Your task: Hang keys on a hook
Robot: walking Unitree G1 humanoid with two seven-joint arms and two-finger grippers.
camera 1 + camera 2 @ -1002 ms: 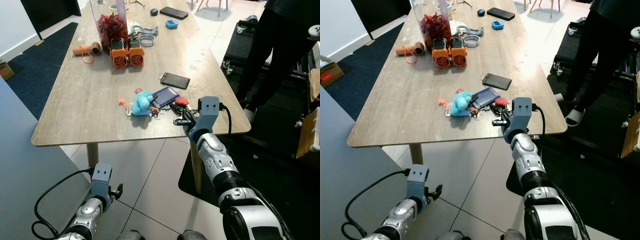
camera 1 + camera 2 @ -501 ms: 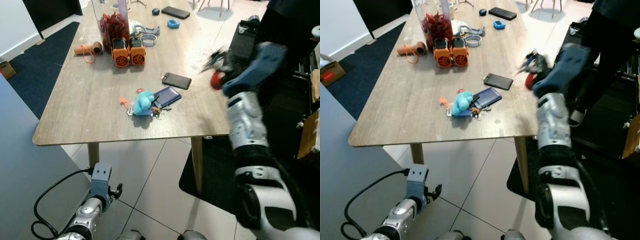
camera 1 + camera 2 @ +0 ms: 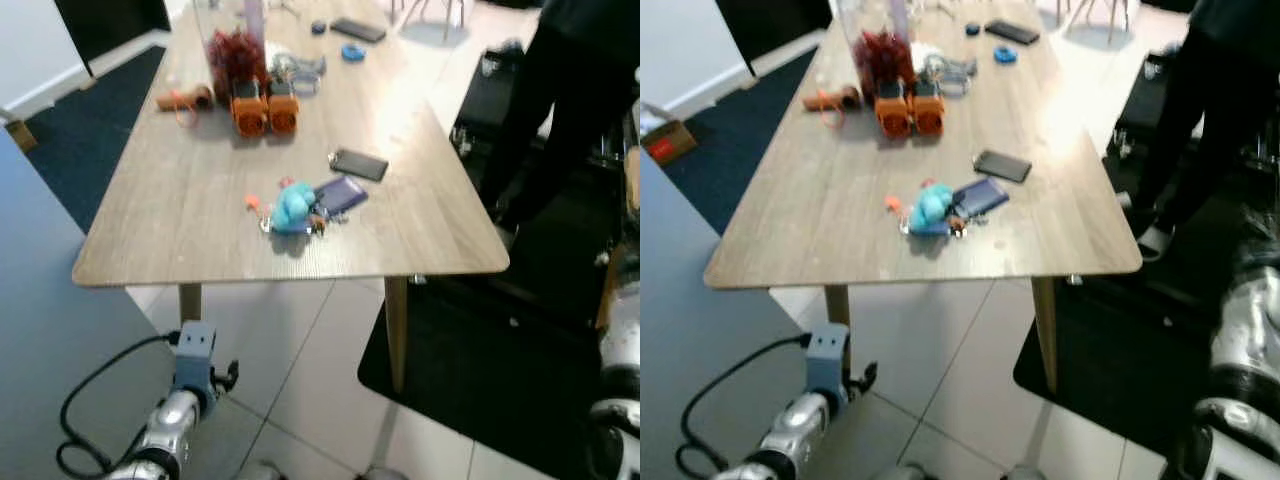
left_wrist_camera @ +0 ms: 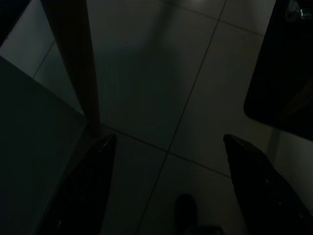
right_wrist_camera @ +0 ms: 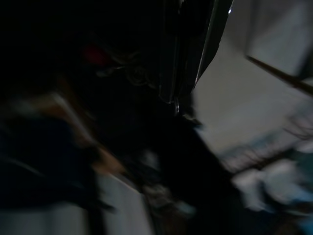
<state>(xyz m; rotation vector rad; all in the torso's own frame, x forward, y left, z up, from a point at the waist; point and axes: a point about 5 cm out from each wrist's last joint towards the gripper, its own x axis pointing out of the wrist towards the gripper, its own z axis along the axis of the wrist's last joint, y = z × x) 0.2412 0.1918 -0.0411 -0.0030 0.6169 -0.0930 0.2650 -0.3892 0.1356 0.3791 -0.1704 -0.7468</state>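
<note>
Wood-grain table point(image 3: 200, 200) is stretching away in the eye views, carrying a blue plush point(image 3: 292, 206) beside a dark wallet point(image 3: 340, 194), a phone point(image 3: 359, 164) and two orange blocks point(image 3: 266, 114). A person point(image 3: 560, 100) in dark clothes is standing past the table's right side. The left gripper point(image 3: 222, 375) is hanging low over the floor tiles point(image 3: 300, 350), near a table leg. The right arm point(image 3: 1248, 340) is showing at the right edge.

In the left wrist view, dark, the fingers point(image 4: 93, 191) are standing well apart over tiles, holding nothing.

The right wrist view is blurring heavily. A red tag point(image 5: 96, 55) and ring-like keys point(image 5: 128, 72) are showing faintly in the dark; I cannot tell how the right gripper's fingers are set.
</note>
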